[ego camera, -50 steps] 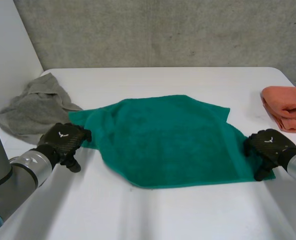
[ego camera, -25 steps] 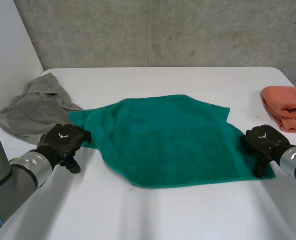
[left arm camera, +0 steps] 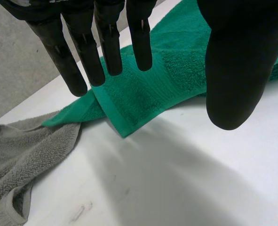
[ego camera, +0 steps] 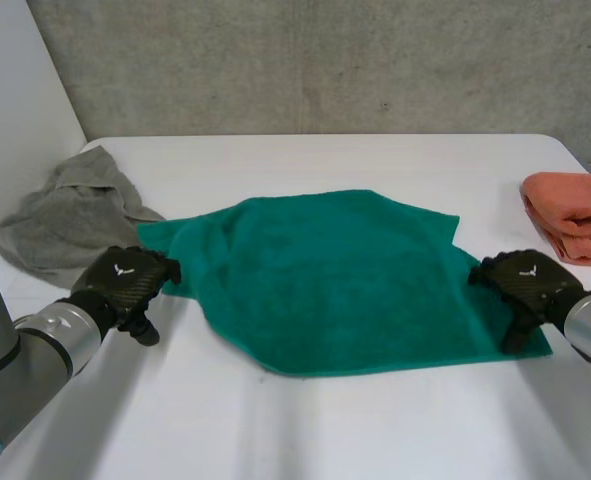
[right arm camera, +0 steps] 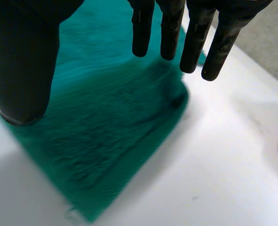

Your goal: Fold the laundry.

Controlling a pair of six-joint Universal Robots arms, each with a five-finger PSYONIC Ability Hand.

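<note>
A green towel (ego camera: 335,280) lies spread flat across the middle of the white table (ego camera: 305,430). My left hand (ego camera: 127,283) hovers at the towel's left corner (left arm camera: 124,127), fingers (left arm camera: 111,47) straight and apart from the thumb, holding nothing. My right hand (ego camera: 523,285) is over the towel's right near corner (right arm camera: 106,155), its fingers (right arm camera: 169,33) straight above the cloth and the thumb (right arm camera: 21,61) spread wide, with nothing gripped.
A crumpled grey towel (ego camera: 70,212) lies at the table's left edge, close to my left hand, and also appears beyond the green corner (left arm camera: 21,155). A folded orange towel (ego camera: 573,215) sits at the right edge. A concrete wall stands behind the table.
My right hand has opened and shifted slightly leftward over the towel's right corner. The left hand and the towel have not moved.
</note>
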